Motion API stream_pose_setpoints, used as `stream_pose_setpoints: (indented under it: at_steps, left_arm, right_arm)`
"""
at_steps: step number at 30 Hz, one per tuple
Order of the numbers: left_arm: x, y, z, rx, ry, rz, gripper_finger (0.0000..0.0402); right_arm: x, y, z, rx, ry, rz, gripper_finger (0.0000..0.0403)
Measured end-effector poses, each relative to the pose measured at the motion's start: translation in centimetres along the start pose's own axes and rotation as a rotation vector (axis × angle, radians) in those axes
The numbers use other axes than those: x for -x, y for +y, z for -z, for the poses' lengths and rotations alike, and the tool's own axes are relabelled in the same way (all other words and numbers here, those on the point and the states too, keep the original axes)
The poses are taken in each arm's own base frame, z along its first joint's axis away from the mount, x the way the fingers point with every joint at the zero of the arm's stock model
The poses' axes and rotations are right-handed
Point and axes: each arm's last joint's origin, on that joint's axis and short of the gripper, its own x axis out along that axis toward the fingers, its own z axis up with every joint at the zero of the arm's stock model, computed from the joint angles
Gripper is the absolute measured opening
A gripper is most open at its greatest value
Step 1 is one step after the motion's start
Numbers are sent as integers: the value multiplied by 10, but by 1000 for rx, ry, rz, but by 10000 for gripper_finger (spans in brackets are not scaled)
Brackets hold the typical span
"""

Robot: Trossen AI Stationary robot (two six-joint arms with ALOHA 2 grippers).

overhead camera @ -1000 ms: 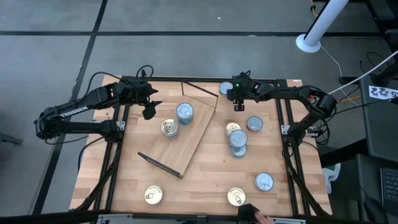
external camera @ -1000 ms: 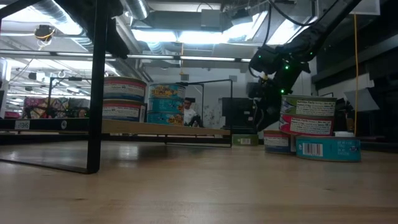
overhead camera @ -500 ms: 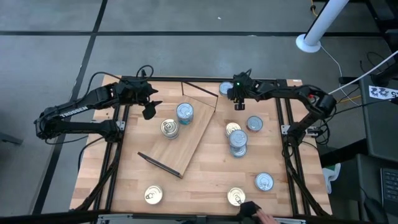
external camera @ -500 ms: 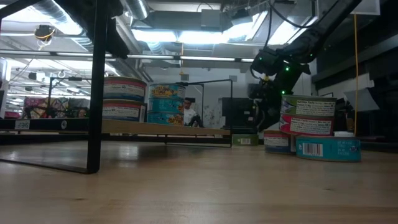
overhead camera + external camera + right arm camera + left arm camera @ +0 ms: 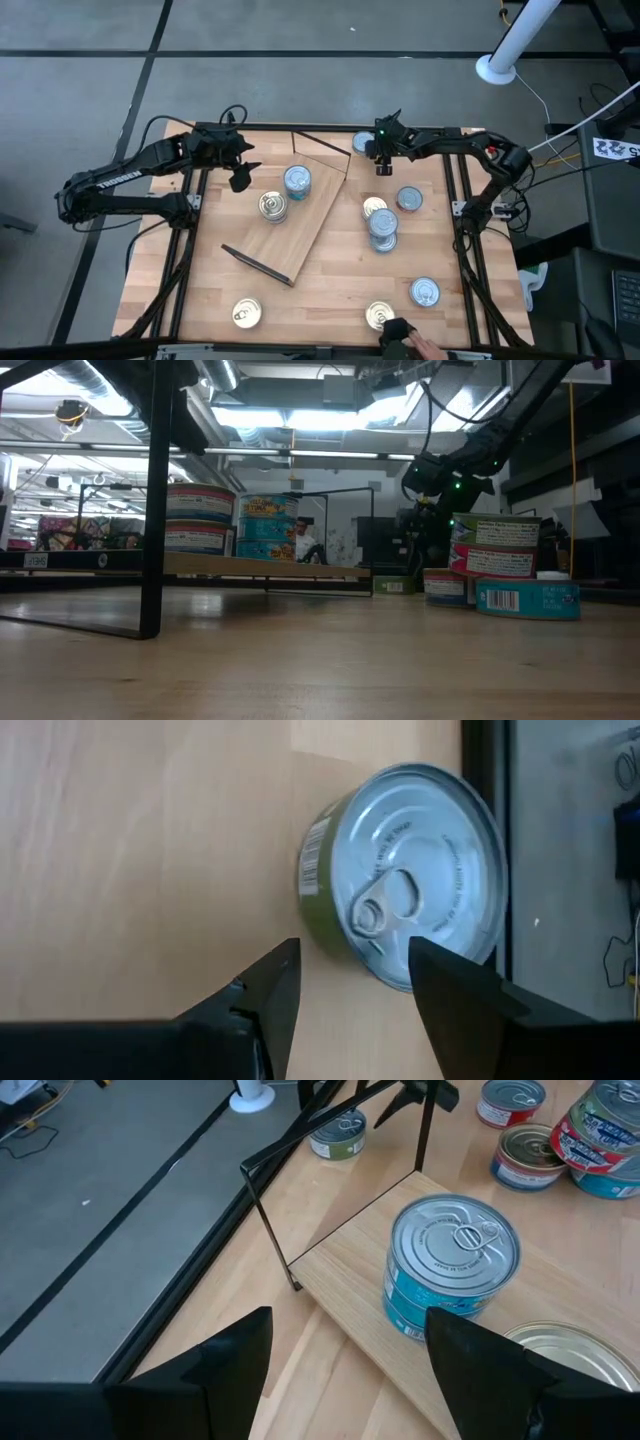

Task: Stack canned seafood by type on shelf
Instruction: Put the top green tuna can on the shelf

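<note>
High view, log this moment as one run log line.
right pincer: open, above green-label tin at far edge | left pincer: open, beside shelf | shelf: two tin stacks

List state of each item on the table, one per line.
Left end effector: open, empty, beside the shelf.
Right end effector: open, empty, over the green-sided can.
Green-sided can: upright, sealed, on the table.
Blue cans: stacked, upright, on the shelf.
Gold-lidded can: upright, on the shelf.
Shelf: lying flat, skewed.
</note>
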Motion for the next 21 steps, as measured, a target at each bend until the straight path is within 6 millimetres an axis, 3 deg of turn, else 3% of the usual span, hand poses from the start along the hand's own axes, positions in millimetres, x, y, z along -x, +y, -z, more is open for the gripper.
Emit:
stream_pose_setpoints:
  at_steps: [12,21]
  left_arm:
    - [0,0,0,7,0,0,258]
    - [0,0,0,17,0,0,258]
  right_arm:
    - [-11,3,3,12,29,-17,179]
    - [-11,4,4,12,47,-20,90]
